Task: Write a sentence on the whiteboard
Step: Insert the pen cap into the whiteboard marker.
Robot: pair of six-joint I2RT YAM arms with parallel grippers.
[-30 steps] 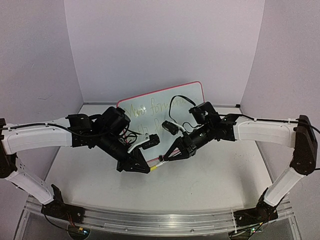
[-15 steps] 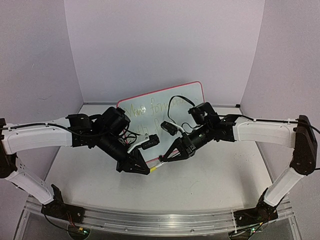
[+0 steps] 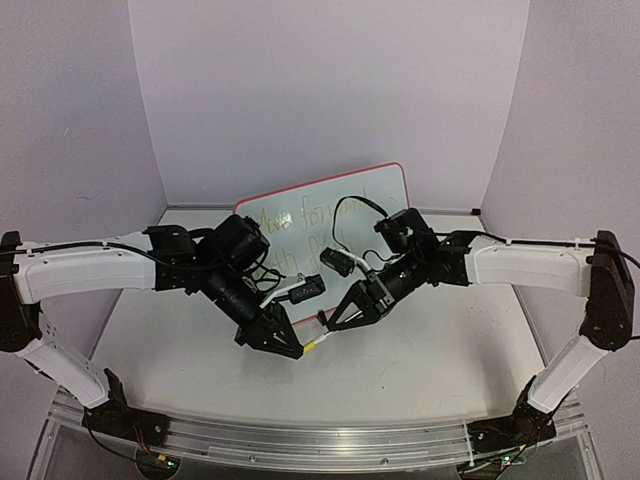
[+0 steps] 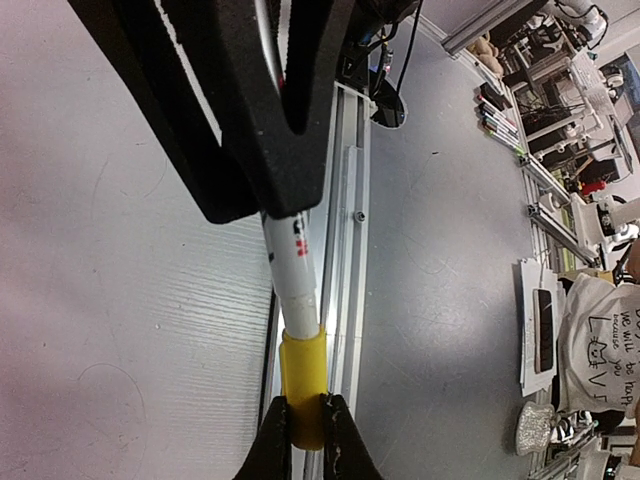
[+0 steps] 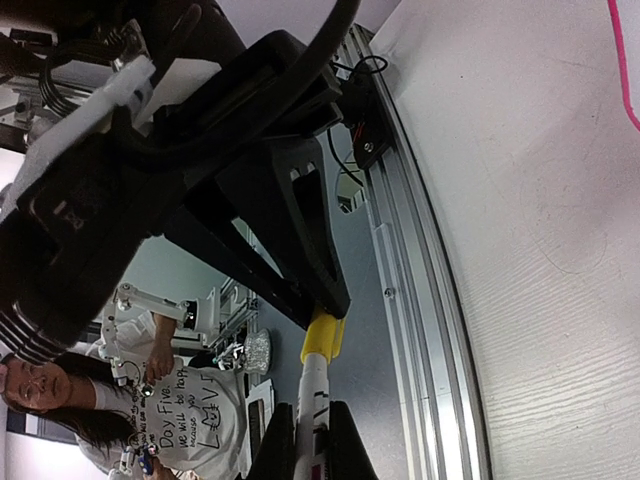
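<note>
The whiteboard point(image 3: 375, 195) leans at the back of the table, red-pink rim around it. The sentence point(image 3: 300, 215) shows as faint yellow-green handwriting, partly hidden behind both arms. In front of the board my two grippers meet over the table. My left gripper point(image 3: 298, 350) point(image 4: 306, 398) is shut on the yellow cap point(image 4: 302, 370) point(image 5: 323, 333) point(image 3: 311, 346). My right gripper point(image 3: 327, 325) point(image 5: 311, 405) is shut on the white marker point(image 4: 292, 255) point(image 5: 313, 381) barrel. The cap sits on the marker's end.
An aluminium rail point(image 3: 330, 440) runs along the table's near edge, behind the held marker in the left wrist view and to the right of it in the right wrist view. Pale walls enclose the table on three sides. The whiteboard's rim point(image 5: 622, 60) shows at the top right of the right wrist view.
Both grippers, still joined on the marker, have drifted slightly toward the near edge. The left arm has shifted a little to the right.
</note>
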